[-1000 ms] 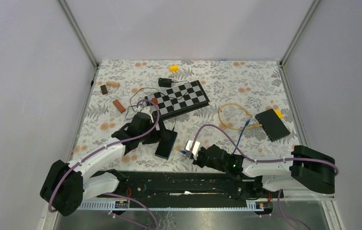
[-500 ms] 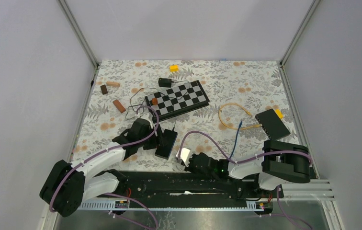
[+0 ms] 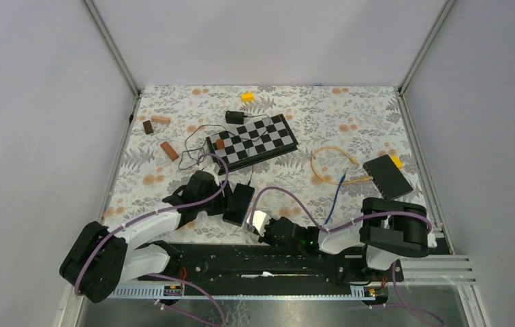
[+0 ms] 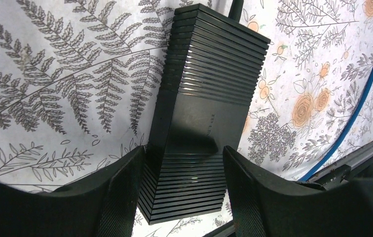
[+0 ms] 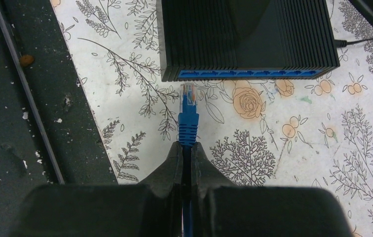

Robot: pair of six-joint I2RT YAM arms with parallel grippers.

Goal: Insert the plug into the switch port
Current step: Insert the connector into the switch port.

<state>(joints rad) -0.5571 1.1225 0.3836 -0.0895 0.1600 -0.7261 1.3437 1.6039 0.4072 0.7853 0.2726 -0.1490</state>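
Fingers of the right gripper [image 5: 187, 146] are clenched on the blue cable [image 4: 357, 113] just behind the plug [image 5: 188, 101]. The plug's clear tip points at the blue port row of the switch [image 5: 246, 39], just short of it. The left gripper [image 4: 182, 165] straddles the switch's near end, one finger close against each side; whether they press it is unclear. The switch is black and ribbed, its far end in view.
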